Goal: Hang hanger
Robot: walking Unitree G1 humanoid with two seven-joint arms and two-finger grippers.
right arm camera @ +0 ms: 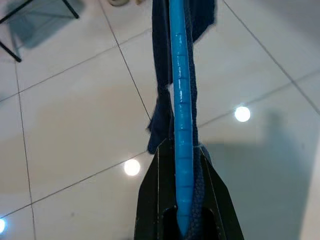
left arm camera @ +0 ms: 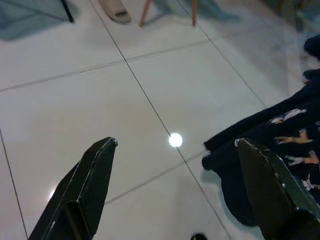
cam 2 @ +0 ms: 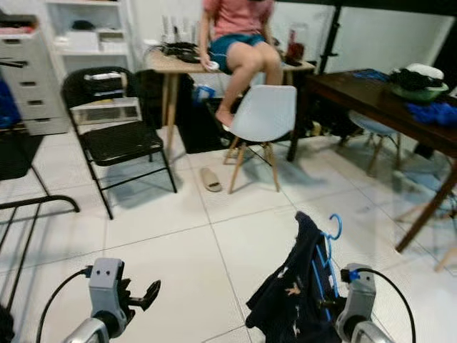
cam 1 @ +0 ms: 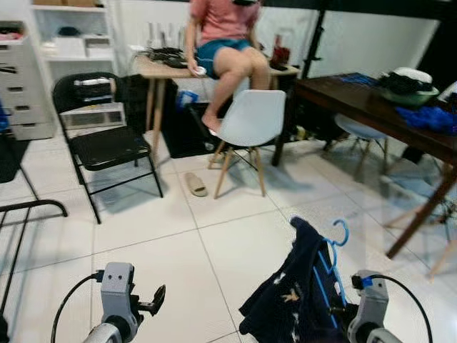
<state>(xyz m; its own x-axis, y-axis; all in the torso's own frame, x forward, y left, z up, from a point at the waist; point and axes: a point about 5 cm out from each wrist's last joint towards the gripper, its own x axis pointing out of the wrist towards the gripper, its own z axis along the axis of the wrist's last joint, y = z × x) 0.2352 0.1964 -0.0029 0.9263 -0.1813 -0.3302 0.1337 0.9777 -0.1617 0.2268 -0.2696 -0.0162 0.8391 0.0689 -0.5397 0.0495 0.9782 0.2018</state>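
Right wrist view: the right gripper (right arm camera: 186,220) is clamped tight on the blue hanger (right arm camera: 181,100) carrying a dark navy garment (cam 1: 289,300), held low above the white tiled floor (cam 1: 178,236). The left gripper (left arm camera: 175,175) is spread wide, holding nothing.

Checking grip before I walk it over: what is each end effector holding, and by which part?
The right end effector is shut on the blue hanger, along its bar, with the dark garment draped over it. The left end effector is open, holding nothing.
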